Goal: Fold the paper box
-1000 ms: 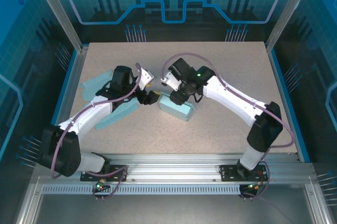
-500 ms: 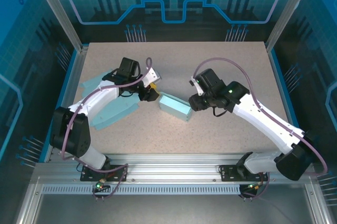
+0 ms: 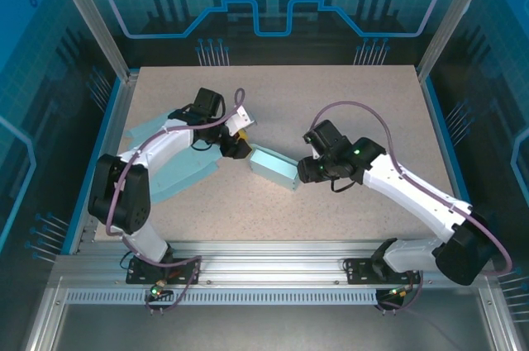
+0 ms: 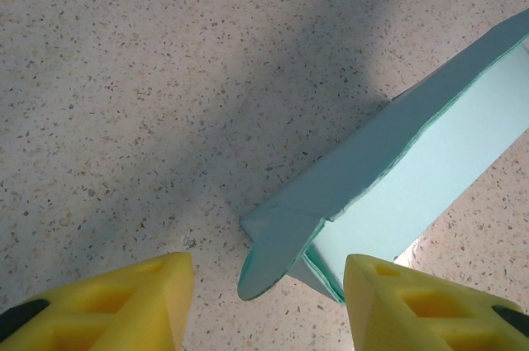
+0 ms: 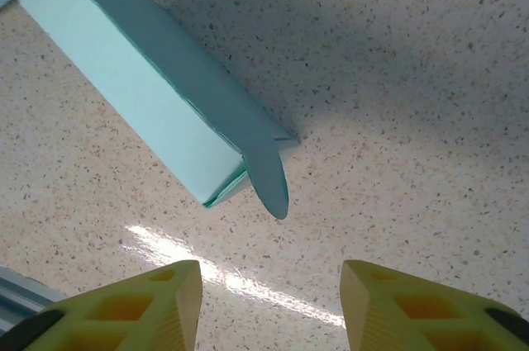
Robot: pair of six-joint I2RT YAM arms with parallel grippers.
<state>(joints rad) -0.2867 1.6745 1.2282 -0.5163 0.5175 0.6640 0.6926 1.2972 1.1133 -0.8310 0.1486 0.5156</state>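
The paper box [image 3: 274, 168] is a long light-teal carton lying on the speckled table, with a rounded end flap sticking out at each end. My left gripper [image 3: 235, 146] sits at its left end. In the left wrist view the box [image 4: 430, 144] runs off to the upper right, and its flap [image 4: 277, 256] points into the gap of the open left gripper [image 4: 269, 305], touching neither yellow finger [image 4: 124, 301]. My right gripper [image 3: 307, 168] is at the other end. In the right wrist view that gripper [image 5: 271, 305] stands open, a short way clear of the box [image 5: 140, 95] and its flap [image 5: 266, 173].
Flat teal paper sheets [image 3: 178, 171] lie under and beside the left arm, one reaching toward the table's left edge [image 3: 149, 130]. Aluminium frame posts and blue panels surround the table. Bare tabletop lies behind the box and to the far right [image 3: 372, 103].
The right arm has swung off the top of the box to its right end. The left gripper has narrowed its jaws and dropped a little at the box's left end.
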